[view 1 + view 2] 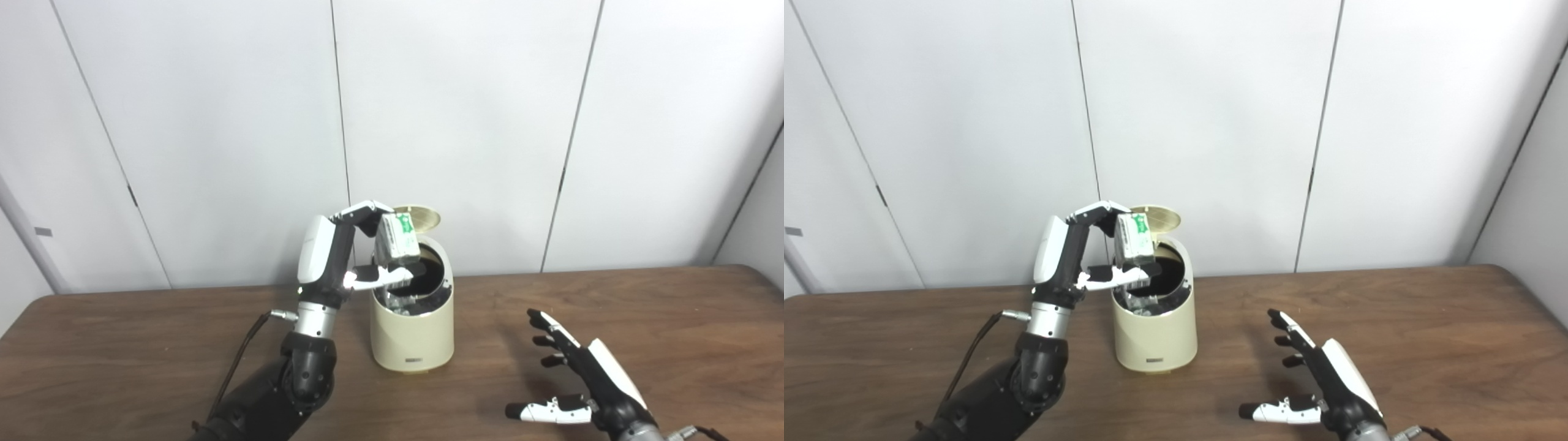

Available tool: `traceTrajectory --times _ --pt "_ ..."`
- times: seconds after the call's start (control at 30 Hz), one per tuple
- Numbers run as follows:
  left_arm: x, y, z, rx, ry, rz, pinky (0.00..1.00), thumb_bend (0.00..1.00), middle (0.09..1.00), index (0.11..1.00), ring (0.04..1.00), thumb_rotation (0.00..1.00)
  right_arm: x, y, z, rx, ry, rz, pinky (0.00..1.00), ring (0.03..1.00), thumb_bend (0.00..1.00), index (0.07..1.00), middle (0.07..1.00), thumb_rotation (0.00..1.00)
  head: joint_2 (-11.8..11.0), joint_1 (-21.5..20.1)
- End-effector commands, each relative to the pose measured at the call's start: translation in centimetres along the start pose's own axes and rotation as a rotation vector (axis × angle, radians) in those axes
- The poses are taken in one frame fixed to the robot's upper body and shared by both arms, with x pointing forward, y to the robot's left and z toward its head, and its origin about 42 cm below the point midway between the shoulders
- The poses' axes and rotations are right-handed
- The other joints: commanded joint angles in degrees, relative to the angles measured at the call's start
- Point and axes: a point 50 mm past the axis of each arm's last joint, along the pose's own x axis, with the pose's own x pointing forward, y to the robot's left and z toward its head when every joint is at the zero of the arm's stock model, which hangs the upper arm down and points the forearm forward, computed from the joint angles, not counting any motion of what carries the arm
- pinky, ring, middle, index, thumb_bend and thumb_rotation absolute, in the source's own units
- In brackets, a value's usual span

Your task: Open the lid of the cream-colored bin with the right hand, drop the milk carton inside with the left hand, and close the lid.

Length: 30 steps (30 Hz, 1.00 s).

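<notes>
Spanning wood-brown table (612, 318), white wall panels (459, 122) behind.

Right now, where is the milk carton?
The milk carton is in the left hand, held just above the open cream-colored bin, left of its raised lid.

No legible text on milk carton (398, 243)

- The print on the small white-and-green milk carton (397, 242) is too small to read.
- The dark inside of the cream-coloured plastic bin (411, 334) is partly hidden by the carton and the left hand's fingers (383, 277).
- The brown wooden table (674, 331) is cut off at the bottom edge and both sides.
- The right hand (1323, 383) is cut at the wrist by the bottom edge.
</notes>
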Motion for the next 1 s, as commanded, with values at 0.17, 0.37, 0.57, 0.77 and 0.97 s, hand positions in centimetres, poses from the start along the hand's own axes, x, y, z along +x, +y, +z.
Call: traceTrajectory --times 0.17,0.37,0.57,0.77,0.97 --pt "2.5 1.3 0.6 -0.007 -0.060 0.015 0.57 0.52 0.627 0.491 0.633 0.04 0.5 -1.4 1.7 -0.013 -0.088 -0.044 0.72 0.846 0.77 0.934 0.918 0.25 0.4 0.1" --pt "2.0 1.4 0.4 -0.009 -0.045 0.006 0.58 0.87 0.710 0.667 0.688 0.03 0.5 -1.3 1.7 -0.004 -0.082 -0.040 0.73 0.851 0.77 0.934 0.922 0.24 0.4 0.2" --pt "1.8 1.3 0.3 -0.019 -0.035 -0.009 0.58 0.88 0.712 0.671 0.689 0.04 0.5 -1.3 1.9 -0.016 -0.087 -0.041 0.72 0.845 0.77 0.933 0.920 0.25 0.6 0.1" --pt "1.8 1.2 0.4 -0.044 -0.024 -0.026 0.59 0.91 0.724 0.695 0.708 0.15 0.4 -1.3 1.8 -0.004 -0.082 -0.038 0.72 0.853 0.78 0.938 0.926 0.27 0.9 0.4" --pt "1.8 1.4 0.6 -0.063 -0.017 -0.037 0.61 0.92 0.738 0.715 0.720 0.21 0.4 -1.1 1.9 -0.017 -0.079 -0.033 0.71 0.847 0.78 0.931 0.921 0.28 1.1 0.4"
